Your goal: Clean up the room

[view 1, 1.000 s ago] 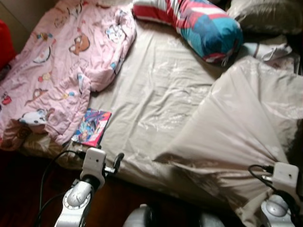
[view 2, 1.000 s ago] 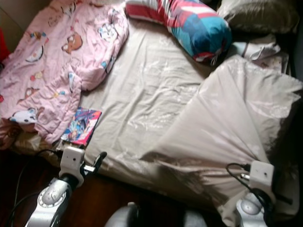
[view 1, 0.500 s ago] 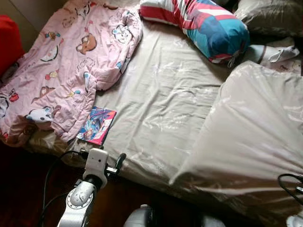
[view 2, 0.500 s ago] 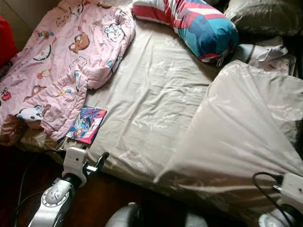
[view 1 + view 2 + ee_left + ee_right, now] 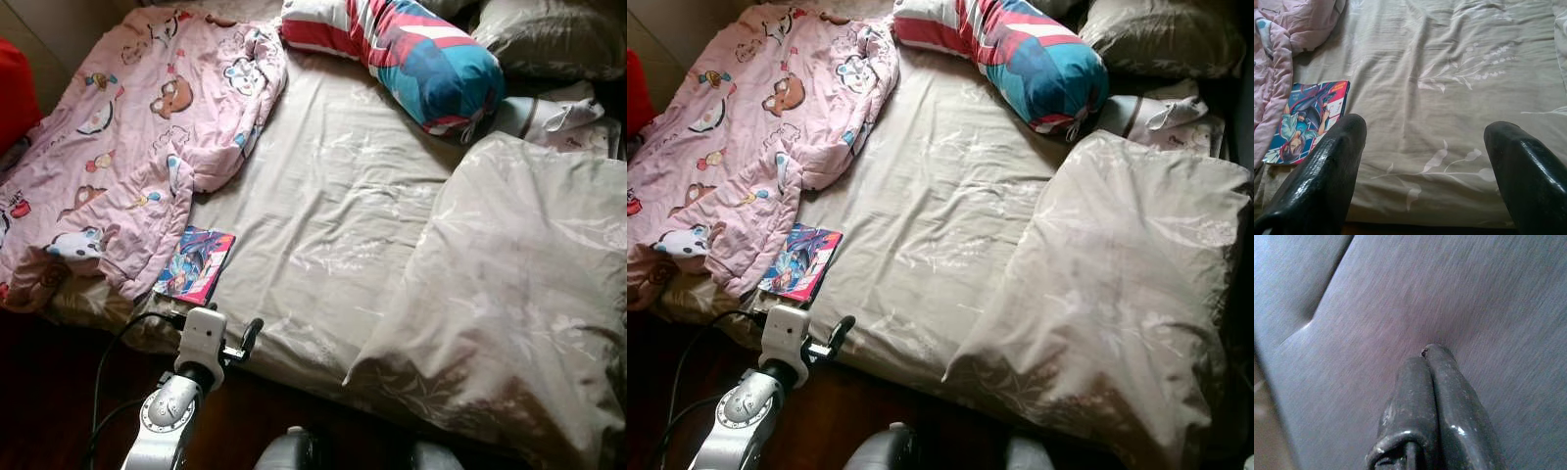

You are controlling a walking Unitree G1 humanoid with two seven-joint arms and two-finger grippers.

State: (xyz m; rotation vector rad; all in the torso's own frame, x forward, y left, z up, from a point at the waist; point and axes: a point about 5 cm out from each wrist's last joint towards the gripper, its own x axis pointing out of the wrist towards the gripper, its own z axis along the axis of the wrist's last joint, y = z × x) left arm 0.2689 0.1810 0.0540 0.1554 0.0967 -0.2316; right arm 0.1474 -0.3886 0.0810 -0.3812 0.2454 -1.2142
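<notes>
A beige leaf-print duvet [image 5: 519,284] lies spread out fairly flat on the right half of the bed. A pink cartoon blanket [image 5: 127,147] is crumpled on the left half, and a colourful comic book [image 5: 194,264] lies flat by its lower edge. My left gripper [image 5: 249,335] hovers at the bed's near edge just right of the book; in the left wrist view it [image 5: 1427,132] is open over the bare sheet with the book [image 5: 1305,120] beside one finger. In the right wrist view my right gripper [image 5: 1429,355] is shut, with nothing between its fingers, before a blurred grey surface.
A red, white and blue bolster [image 5: 411,49] and a dark pillow [image 5: 549,34] lie at the head of the bed, with a white cloth [image 5: 554,113] below them. Something red [image 5: 12,93] stands at the far left. Dark floor [image 5: 49,392] runs along the bed's near edge.
The right arm, which was at the lifted duvet's near corner, has dropped out of the eye views. The duvet has settled flat. The left arm has stayed put; the camera shifted slightly.
</notes>
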